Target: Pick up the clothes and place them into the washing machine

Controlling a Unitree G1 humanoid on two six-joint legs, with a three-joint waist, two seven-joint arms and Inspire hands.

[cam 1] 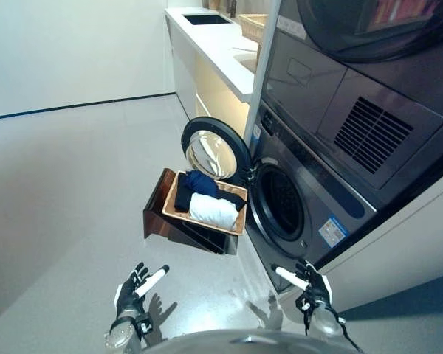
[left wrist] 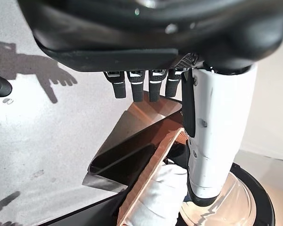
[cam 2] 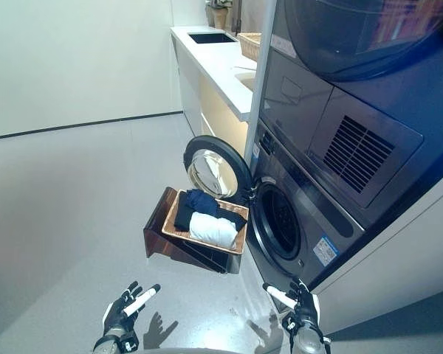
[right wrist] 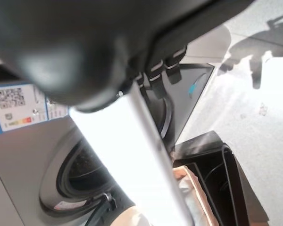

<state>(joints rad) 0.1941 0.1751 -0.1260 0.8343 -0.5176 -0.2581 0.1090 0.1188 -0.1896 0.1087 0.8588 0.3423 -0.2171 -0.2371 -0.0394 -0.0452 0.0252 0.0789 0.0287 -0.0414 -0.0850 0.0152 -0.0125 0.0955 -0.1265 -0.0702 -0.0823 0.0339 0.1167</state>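
Home laundry room: front-load washing machine (cam 1: 284,203) with dryer (cam 1: 369,81) stacked above, white sink counter (cam 1: 214,37) just beside it, laundry basket (cam 1: 207,206) before its door.

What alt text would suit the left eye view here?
A wooden basket holding dark blue clothes and a white garment sits on a dark brown stool before the washing machine, whose door is open. The left robot hand and right robot hand hover open well above the floor.

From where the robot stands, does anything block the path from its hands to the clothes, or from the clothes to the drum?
Nothing visible does. Both the left hand and right hand hang open over bare floor short of the basket; the clothes lie uncovered, and the washing machine door stands open.
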